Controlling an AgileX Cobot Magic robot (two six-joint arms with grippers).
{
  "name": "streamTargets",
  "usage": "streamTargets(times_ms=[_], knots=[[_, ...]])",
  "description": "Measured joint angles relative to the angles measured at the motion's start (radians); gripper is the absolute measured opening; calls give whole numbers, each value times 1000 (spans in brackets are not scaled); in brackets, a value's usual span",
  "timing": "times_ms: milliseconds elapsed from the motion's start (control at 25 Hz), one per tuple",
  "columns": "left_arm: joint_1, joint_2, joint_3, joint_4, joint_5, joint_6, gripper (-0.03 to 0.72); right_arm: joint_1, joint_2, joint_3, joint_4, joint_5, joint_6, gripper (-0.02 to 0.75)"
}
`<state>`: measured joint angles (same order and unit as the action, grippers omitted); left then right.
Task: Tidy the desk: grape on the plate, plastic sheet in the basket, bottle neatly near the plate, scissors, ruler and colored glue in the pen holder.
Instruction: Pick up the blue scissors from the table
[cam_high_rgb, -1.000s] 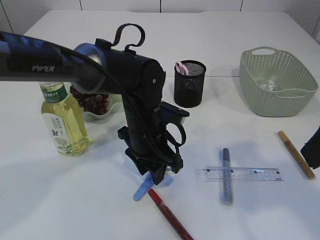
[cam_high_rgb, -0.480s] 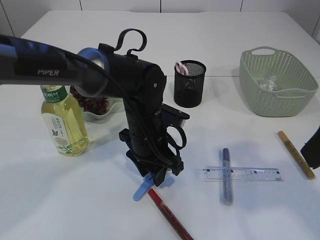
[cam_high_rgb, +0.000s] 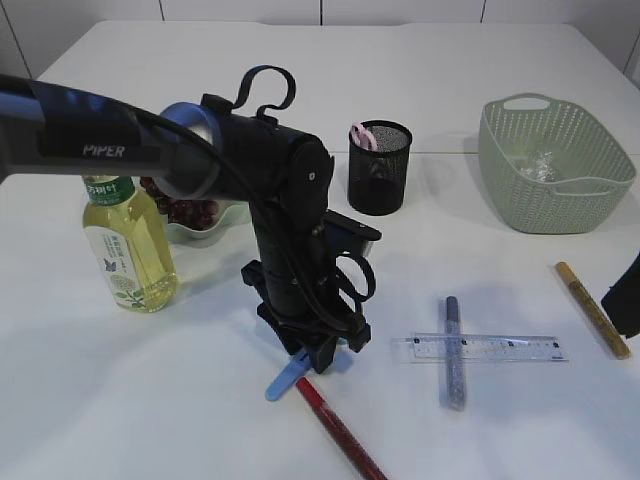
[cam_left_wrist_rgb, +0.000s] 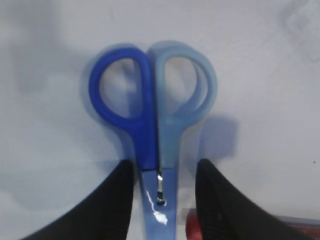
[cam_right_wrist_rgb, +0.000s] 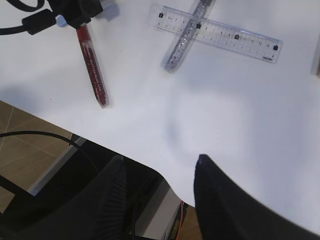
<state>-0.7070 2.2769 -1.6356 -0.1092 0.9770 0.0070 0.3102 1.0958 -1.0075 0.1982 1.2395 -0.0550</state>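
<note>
Blue scissors (cam_left_wrist_rgb: 150, 115) lie flat on the white table, handles away from the wrist camera. My left gripper (cam_left_wrist_rgb: 165, 170) is open and straddles them near the pivot, one finger on each side. In the exterior view only the blue blade tip (cam_high_rgb: 284, 378) shows below the left gripper (cam_high_rgb: 320, 352). A red glue pen (cam_high_rgb: 338, 430) lies beside that tip. The clear ruler (cam_high_rgb: 488, 348) lies crossed over a silver glue pen (cam_high_rgb: 455, 350), with a gold glue pen (cam_high_rgb: 592, 308) further right. My right gripper (cam_right_wrist_rgb: 160, 158) hangs open and empty over the table's front edge.
A black mesh pen holder (cam_high_rgb: 380, 167) with a pink handle in it stands behind the left arm. The green basket (cam_high_rgb: 555, 165) at back right holds clear plastic. Grapes (cam_high_rgb: 190, 208) lie on a white plate (cam_high_rgb: 228, 222) beside the yellow bottle (cam_high_rgb: 128, 245).
The left arm's upper link and elbow have shifted slightly to the right. Its gripper stays over the scissors. The right arm has not moved.
</note>
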Motion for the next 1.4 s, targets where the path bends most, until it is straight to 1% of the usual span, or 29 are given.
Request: streamTargets(times_ms=[280, 960, 1240, 1400], knots=[[0, 2, -5, -18, -23, 0, 312, 0, 0, 0, 0, 0, 0, 364], [0, 17, -19, -16, -23, 0, 309, 0, 0, 0, -12, 0, 0, 365], [-4, 19, -20, 56, -35, -18, 307, 0, 0, 0, -14, 0, 0, 365], [-4, 19, -20, 77, -45, -23, 307, 0, 0, 0, -14, 0, 0, 365]])
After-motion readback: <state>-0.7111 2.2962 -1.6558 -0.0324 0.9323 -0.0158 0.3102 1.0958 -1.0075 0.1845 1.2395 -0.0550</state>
